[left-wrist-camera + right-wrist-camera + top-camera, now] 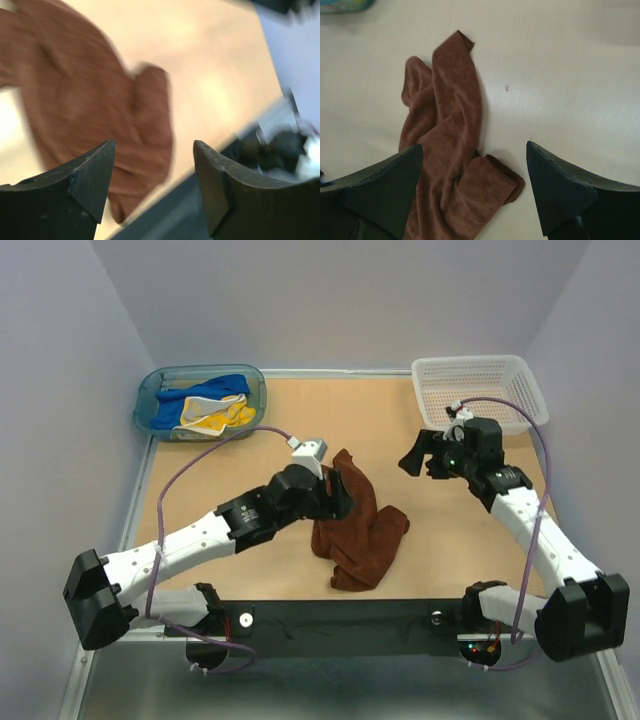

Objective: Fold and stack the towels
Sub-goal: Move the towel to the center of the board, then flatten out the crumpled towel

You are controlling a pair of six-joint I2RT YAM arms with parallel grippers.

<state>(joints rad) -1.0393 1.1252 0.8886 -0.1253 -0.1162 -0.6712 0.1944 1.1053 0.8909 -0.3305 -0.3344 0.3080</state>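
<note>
"Rust-brown towel (358, 532), where's it at?" (A)

"Mid surface (380, 410), crumpled heap, not folded yet. Long axis runs approx 12 to 6 in the top view, w/ a fatter lobe bulging twd 3. The other two, blue towel (225, 385) and yellow towel (225, 418), are bunched in the teal tub (145, 418) at 11." (B)

"Which arm's nearer?" (A)

"Left, easily. Left claw (340, 492) is at the heap's 11 o'clock corner, over its upper-left edge. It's not touching the cloth. Right claw (412, 458) hangs well apart, at 2 from the towel, near the white basket (500, 390) at 1." (B)

"Claw states?" (A)

"Both wide, both empty. Left wrist cam is blurred, but the fingers stand apart w/ nothing betw them, cloth below and off twd 9 of that view. Right wrist cam: fingers wide, towel lying lengthwise under the gap, closer to the finger at 9." (B)

"Next move, imo?" (A)

"Heap prob needs spreading flat before any fold. That turns on the 12-6 axis. Left can pinch the 12 end about where it sits. Right would have to come in twd 8 to reach the lobe or the 6 end. Risk: pinching two layers at once, since the folds overlap." (B)
</note>
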